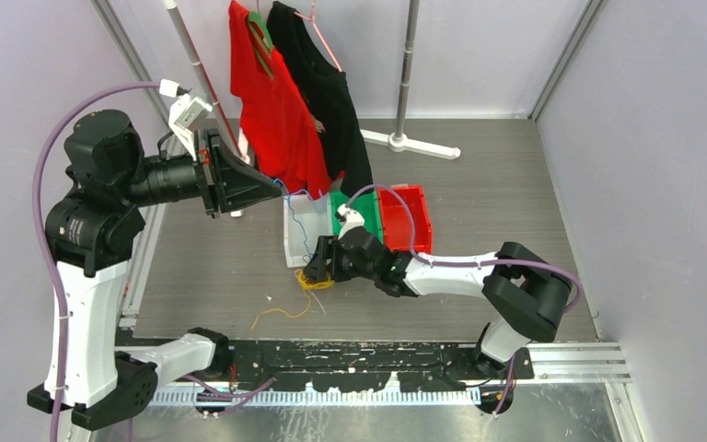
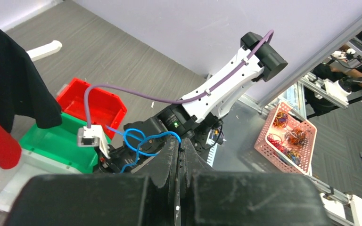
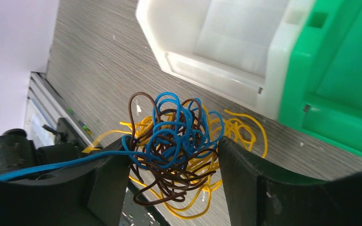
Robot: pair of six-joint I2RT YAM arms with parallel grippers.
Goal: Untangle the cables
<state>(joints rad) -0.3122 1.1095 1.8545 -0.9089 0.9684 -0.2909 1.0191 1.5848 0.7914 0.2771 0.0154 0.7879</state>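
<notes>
Right gripper (image 3: 172,146) is the thing closest in the wrist view. Its fingers (image 3: 108,188) are spread either side of the cables (image 3: 179,127), a loose knot of blue, brown and yellow strands down on the table (image 1: 479,175), just in front of the white bin (image 3: 226,61) with the green bin (image 3: 339,70) beside it. The jaws brush the bunch on both sides, but it doesn't look squeezed to me. Left gripper (image 2: 179,146) is way up high, pressed together on a blue cable (image 2: 132,136) that runs down into the knot. My guess is this stuff weighs next to nothing and is springy, since the loops hold their curl. The insulation looks slick too, so a single strand could slide out of a pinch. Pull on one and I reckon the whole clump just rides up with it, so something has to pin the rest. I'd clamp across the brown and yellow mass low down and leave the blue one's exit free. It's not fragile, but yanking probably cinches the loops tighter. One yellow strand (image 1: 281,313) lies loose on the table nearby.
</notes>
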